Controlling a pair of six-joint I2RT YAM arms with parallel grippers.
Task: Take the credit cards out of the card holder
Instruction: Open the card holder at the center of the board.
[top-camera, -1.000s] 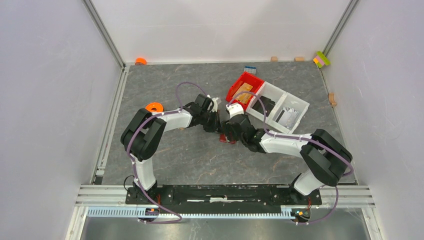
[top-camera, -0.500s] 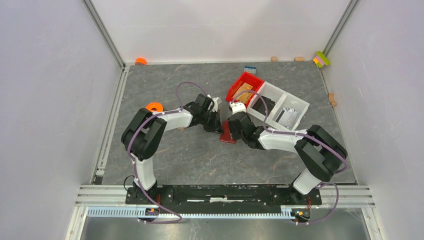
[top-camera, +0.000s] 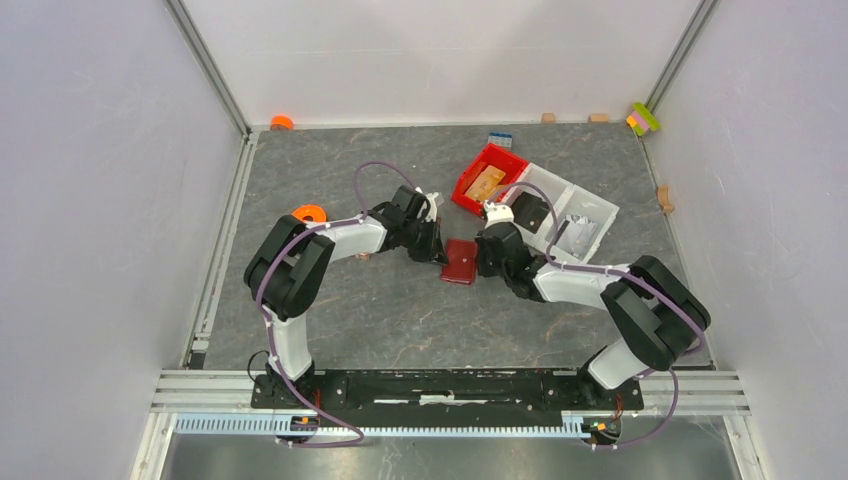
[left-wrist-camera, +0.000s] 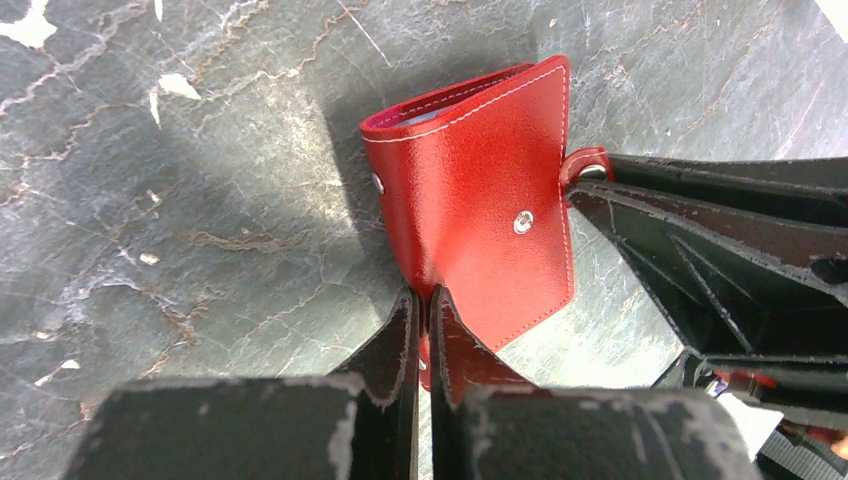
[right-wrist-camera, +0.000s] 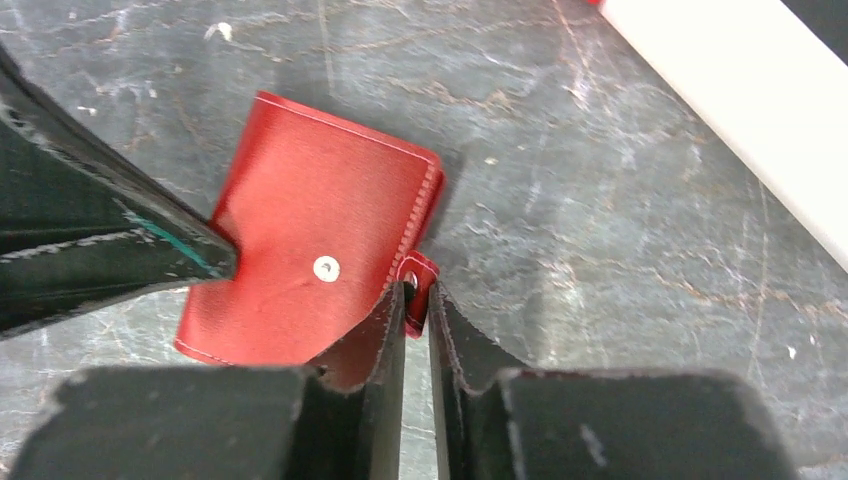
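The card holder (top-camera: 460, 261) is a dark red folded wallet lying between my two grippers on the grey table. My left gripper (left-wrist-camera: 422, 300) is shut on its near edge by the fold, and sits at the holder's left in the top view (top-camera: 440, 250). My right gripper (right-wrist-camera: 417, 295) is shut on the small snap tab at the holder's right edge, seen from above (top-camera: 481, 257). The holder (left-wrist-camera: 470, 190) is nearly closed, its silver snap stud facing up. Of the credit cards only a thin pale blue edge (left-wrist-camera: 418, 117) shows between the covers.
A bright red bin (top-camera: 470, 184) with tan wooden pieces and a white divided bin (top-camera: 598, 208) stand just behind the right arm. An orange ring (top-camera: 309, 213) lies by the left arm. Small blocks (top-camera: 643, 118) sit along the back wall.
My right gripper has slid right off the top of the card holder and closed on its snap tab. The holder now shows fully from above. The left gripper has stayed shut on it.
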